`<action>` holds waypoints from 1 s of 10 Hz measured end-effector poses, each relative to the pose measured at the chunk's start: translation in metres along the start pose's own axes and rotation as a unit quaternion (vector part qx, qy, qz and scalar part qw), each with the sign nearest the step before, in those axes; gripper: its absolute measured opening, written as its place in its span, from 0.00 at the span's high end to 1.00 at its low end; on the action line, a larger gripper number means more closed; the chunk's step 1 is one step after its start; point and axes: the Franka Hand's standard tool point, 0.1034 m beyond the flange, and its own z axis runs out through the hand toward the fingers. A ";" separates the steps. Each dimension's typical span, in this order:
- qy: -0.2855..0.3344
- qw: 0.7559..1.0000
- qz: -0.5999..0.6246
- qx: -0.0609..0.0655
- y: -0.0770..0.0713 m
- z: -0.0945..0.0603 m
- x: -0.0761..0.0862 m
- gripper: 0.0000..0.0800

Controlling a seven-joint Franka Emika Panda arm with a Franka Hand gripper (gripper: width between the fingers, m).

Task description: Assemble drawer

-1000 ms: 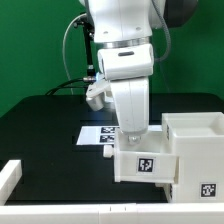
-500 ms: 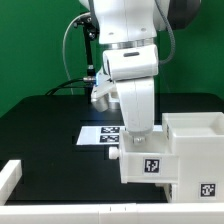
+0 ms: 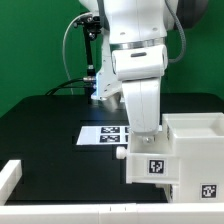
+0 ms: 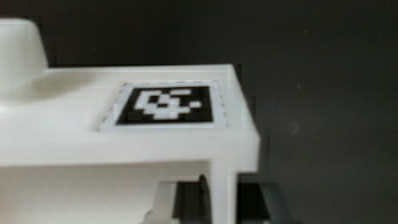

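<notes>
A white Franka arm (image 3: 140,60) stands over a small white tray (image 3: 150,163) on the black desk (image 3: 50,125), with the tray hard against the face of the large open-topped casing (image 3: 195,150) at the exterior view's right. The tray appears partly pushed into the casing; how far it has gone in cannot be told. A black-and-white square tag (image 3: 155,167) shows on the tray's front, and a second tag (image 3: 208,187) sits low on the casing's front wall. The arm's lower end comes down just behind the tray's front wall, on the side away from the camera, and the wall hides the pincer in the exterior view. Behind the tray, the marker board (image 3: 100,133) lies flat on the desk, its far corner covered by the arm. Just in front of the casing, across the whole exterior view, a white rail (image 3: 10,175) runs along the desk's near edge. The wrist view shows the tray's tagged surface (image 4: 169,105) close up, with dark pincer parts (image 4: 222,200) at the tray's edge; the pincer is clenched on the tray.
</notes>
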 end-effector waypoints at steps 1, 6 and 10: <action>0.001 1.000 -0.002 -0.002 0.000 0.001 0.001 0.95; 0.001 1.000 0.000 -0.002 0.000 0.000 0.000 0.95; -0.010 1.000 0.017 0.023 0.027 -0.048 -0.022 0.46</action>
